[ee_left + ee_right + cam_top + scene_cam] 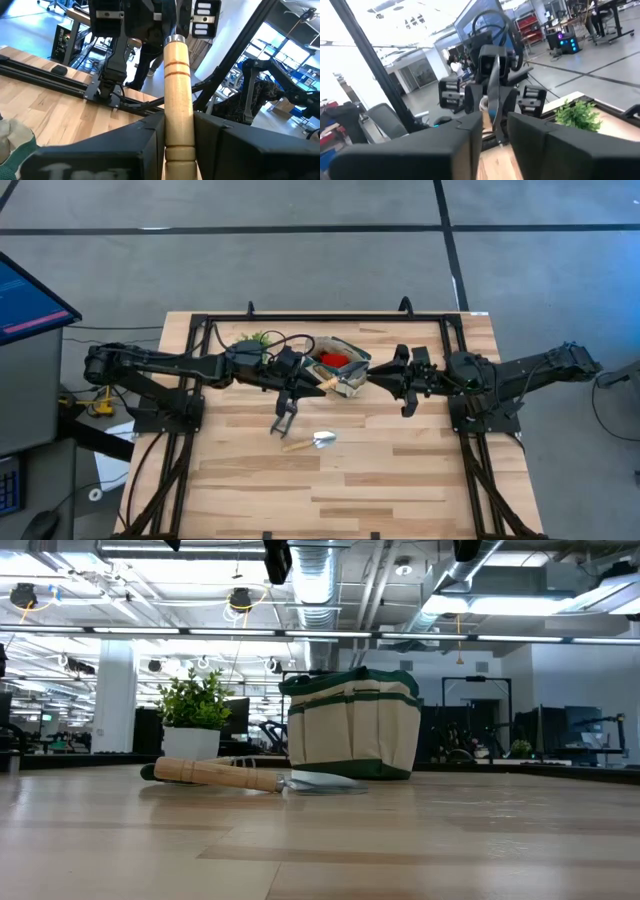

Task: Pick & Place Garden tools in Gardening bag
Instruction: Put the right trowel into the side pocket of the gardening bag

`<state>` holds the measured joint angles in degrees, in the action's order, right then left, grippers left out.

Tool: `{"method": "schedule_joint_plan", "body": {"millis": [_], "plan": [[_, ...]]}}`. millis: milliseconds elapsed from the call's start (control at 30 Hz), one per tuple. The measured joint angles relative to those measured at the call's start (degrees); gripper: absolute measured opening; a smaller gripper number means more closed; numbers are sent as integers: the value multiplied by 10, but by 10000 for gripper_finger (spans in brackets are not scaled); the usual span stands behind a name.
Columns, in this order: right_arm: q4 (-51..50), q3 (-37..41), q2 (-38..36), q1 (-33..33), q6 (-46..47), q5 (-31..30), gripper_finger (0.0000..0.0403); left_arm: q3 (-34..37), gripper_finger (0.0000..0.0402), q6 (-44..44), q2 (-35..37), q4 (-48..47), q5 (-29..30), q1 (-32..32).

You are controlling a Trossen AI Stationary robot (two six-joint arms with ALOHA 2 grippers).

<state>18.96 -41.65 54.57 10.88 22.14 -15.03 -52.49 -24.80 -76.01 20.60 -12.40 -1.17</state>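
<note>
My left gripper (178,135) is clamped on a wooden-handled tool (178,95) – a pale, round handle with two thin red rings near its far end and a bright metal collar where the wood stops. The handle stands between my fingers (142,145) and fills the space between them. Beyond the collar the metal part runs into my right gripper (494,127), which faces the left one head-on. From the right wrist the metal shows as a thin, dull grey strip seen edge-on. It lies in that gripper's gap, but whether it is pinched there or free, I cannot tell.

From above, the two grippers meet over the near rim of the gardening bag (352,352), and the tool bridges them in the air. The bag is cream fabric with dark green trim, standing upright with its mouth open. A red piece (333,360) lies inside it.

On the table (400,480), well clear of the bag, a trowel (310,442) lies flat – light wooden handle, shiny blade. Just beside it lies a dark tool (283,418), which I cannot make out further. A small potted plant (253,339) stands near the bag under my left arm.
</note>
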Motion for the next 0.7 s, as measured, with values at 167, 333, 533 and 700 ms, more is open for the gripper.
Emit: {"method": "schedule_joint_plan", "body": {"millis": [167, 333, 533, 700], "plan": [[-3, 0, 4, -11, 22, 1, 173, 0, 52, -1, 0, 0, 0, 0], [11, 0, 33, -13, 24, 2, 246, 0, 52, -1, 0, 0, 0, 0], [83, 0, 58, -13, 13, 2, 254, 0, 52, -1, 0, 0, 1, 0], [107, 0, 57, -13, -1, 2, 224, 0, 52, -1, 0, -1, 1, 0]]}}
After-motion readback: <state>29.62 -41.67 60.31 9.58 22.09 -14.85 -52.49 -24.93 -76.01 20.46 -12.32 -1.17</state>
